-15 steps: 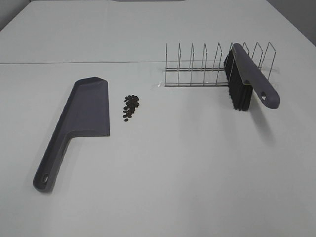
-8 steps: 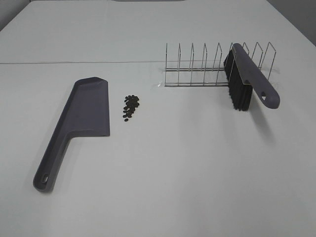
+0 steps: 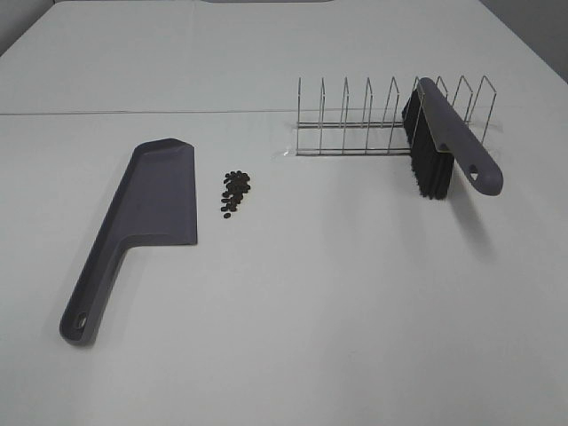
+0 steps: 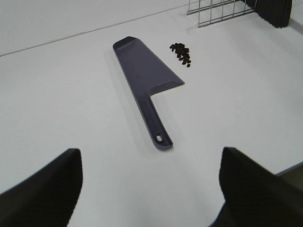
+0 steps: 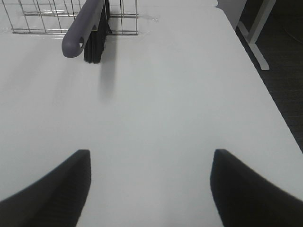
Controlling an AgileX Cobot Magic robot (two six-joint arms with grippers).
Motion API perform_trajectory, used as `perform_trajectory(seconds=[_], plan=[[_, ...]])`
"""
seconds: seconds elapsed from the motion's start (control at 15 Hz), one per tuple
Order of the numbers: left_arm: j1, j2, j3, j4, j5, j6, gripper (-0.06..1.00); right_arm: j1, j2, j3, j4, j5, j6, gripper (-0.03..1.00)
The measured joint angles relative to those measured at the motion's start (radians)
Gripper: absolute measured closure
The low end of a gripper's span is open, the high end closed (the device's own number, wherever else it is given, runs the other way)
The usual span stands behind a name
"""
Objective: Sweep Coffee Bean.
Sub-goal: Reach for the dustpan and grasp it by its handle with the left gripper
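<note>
Nothing has moved since a second ago: every object on the table (image 3: 337, 293) lies where it did, and neither arm has entered the high view. Nearest the robot, the left tool (image 4: 149, 151) hangs released above bare table, its two dark fingers (image 4: 47, 189) spread wide with nothing between them. The right tool (image 5: 150, 152) is likewise released, fingers (image 5: 255, 189) apart over empty white surface, close to the table's right-hand edge. Next out lies the grey dustpan (image 3: 151, 213), flat on the table on the left side; its long handle points back toward the near left and ends in a small hole, while its broad flat blade reaches away from the robot. In the left wrist view the dustpan (image 4: 144, 71) sits ahead of the open fingers, well apart from them. The coffee bean (image 3: 234, 192) cluster rests on the table just beside the blade's right-hand edge, close to it but not touching, a loose dark patch a little longer than it is wide; the left wrist view shows the same cluster (image 4: 181, 53) beyond the blade. Farther back and to the right stands a wire rack (image 3: 355, 115) with a row of upright dividers. The brush (image 3: 453, 142) leans in the rack's right-hand end, black bristles (image 3: 429, 164) pointing down in front of the rack, grey handle slanting out toward the near right with its end raised off the table. The right wrist view shows that brush (image 5: 83, 30) well ahead of the right tool.
</note>
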Motion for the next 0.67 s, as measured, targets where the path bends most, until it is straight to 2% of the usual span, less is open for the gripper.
perform_trajectory(seconds=[0.2, 0.33, 0.47, 0.53, 0.67], plan=[[0.000, 0.027, -0.027, 0.000, -0.106, 0.000, 0.18, 0.000, 0.000, 0.000, 0.000, 0.000, 0.000, 0.29], [0.000, 0.134, -0.032, -0.002, -0.241, 0.000, 0.19, 0.000, 0.000, 0.000, 0.000, 0.000, 0.000, 0.29], [0.000, 0.308, -0.035, -0.020, -0.352, -0.031, 0.19, 0.000, 0.000, 0.000, 0.000, 0.000, 0.000, 0.29], [0.000, 0.518, -0.071, -0.046, -0.411, -0.046, 0.19, 0.000, 0.000, 0.000, 0.000, 0.000, 0.000, 0.29], [0.000, 0.688, -0.128, -0.054, -0.425, -0.050, 0.19, 0.000, 0.000, 0.000, 0.000, 0.000, 0.000, 0.29]])
